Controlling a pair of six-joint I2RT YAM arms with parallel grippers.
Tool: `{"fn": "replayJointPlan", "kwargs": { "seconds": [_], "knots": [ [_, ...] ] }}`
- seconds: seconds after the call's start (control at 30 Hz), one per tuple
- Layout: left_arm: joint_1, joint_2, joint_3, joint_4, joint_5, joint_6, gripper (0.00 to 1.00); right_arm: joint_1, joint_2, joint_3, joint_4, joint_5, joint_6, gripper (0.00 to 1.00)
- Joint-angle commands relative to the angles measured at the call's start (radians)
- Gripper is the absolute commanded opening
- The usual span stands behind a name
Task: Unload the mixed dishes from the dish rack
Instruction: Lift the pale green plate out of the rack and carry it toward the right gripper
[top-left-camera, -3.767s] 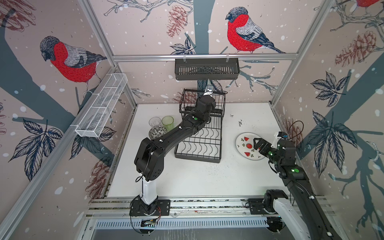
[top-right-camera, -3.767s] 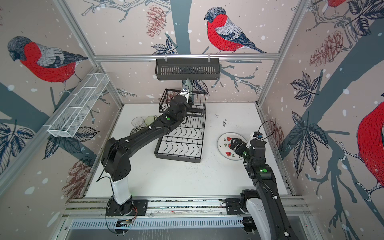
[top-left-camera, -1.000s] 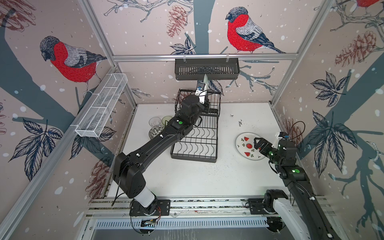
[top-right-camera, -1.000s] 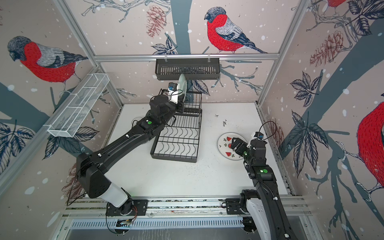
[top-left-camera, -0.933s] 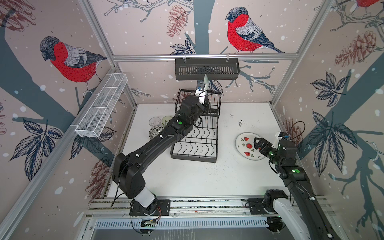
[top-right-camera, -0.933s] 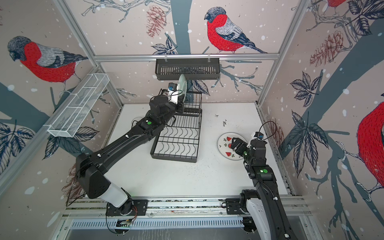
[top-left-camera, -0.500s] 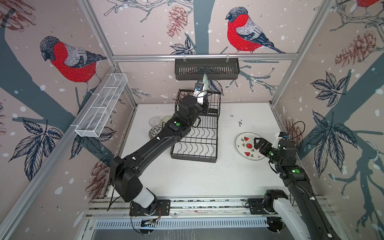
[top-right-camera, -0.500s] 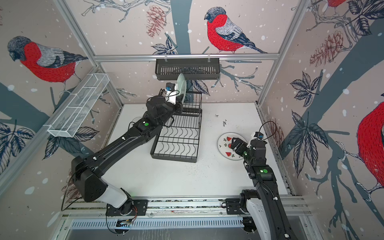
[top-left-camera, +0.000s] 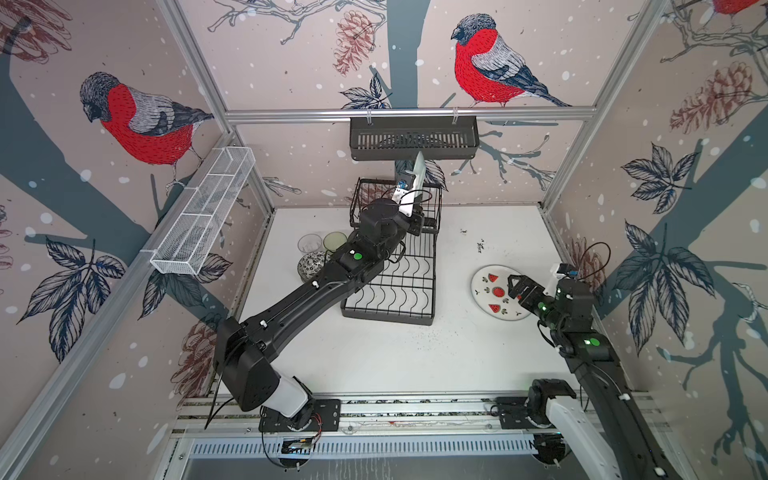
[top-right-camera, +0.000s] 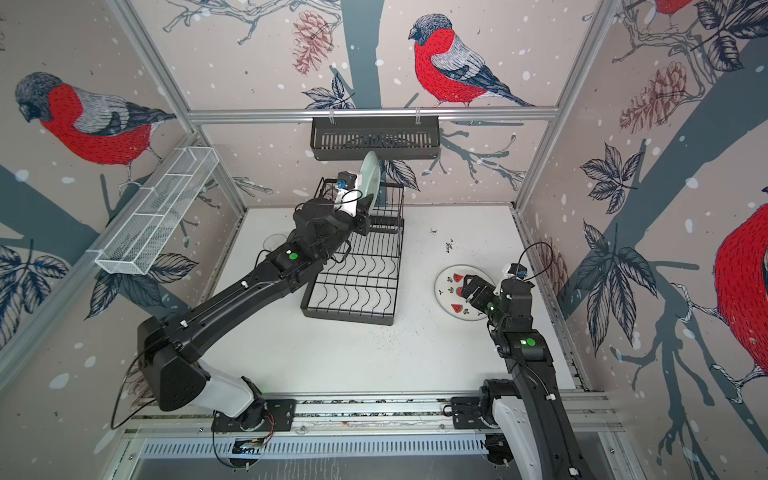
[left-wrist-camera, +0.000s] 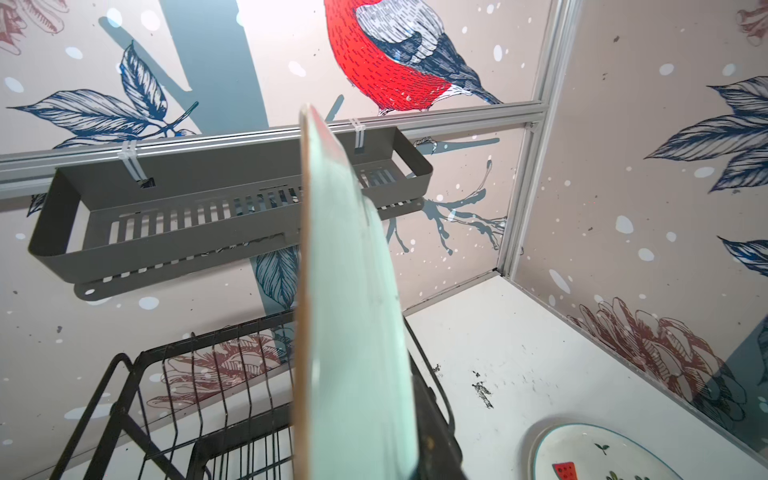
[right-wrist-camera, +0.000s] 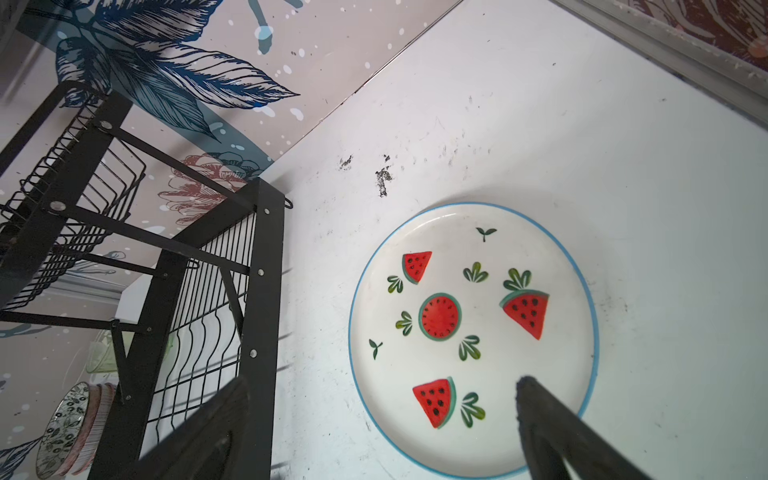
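Pale green plate (left-wrist-camera: 353, 291) edge-on in left pincer (top-right-camera: 368, 203), its face hidden; right pincer (top-left-camera: 516, 286) wide.

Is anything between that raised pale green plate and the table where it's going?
The pale green plate in the left claw has its top edge close to the black slotted wall shelf. Sideways down to the white table, nothing visible blocks it.

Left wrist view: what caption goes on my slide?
Pale green plate held on edge above the black dish rack, grey basket behind.
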Motion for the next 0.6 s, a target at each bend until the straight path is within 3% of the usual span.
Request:
{"fn": "replayJointPlan", "kwargs": {
  "seconds": [0.0,0.4,0.57],
  "knots": [
    [-0.038,-0.029,-0.02,0.167,0.023,0.05,0.0,0.001,0.0,0.011,0.013,-0.026,0.018,0.99],
    [-0.175,-0.052,-0.069,0.183,0.066,0.029,0.0,0.001,0.013,0.023,0.004,-0.044,0.052,0.99],
    [-0.242,-0.034,-0.121,0.231,0.026,0.042,0.0,-0.006,0.003,0.032,-0.02,-0.053,0.066,1.0]
  ]
}}
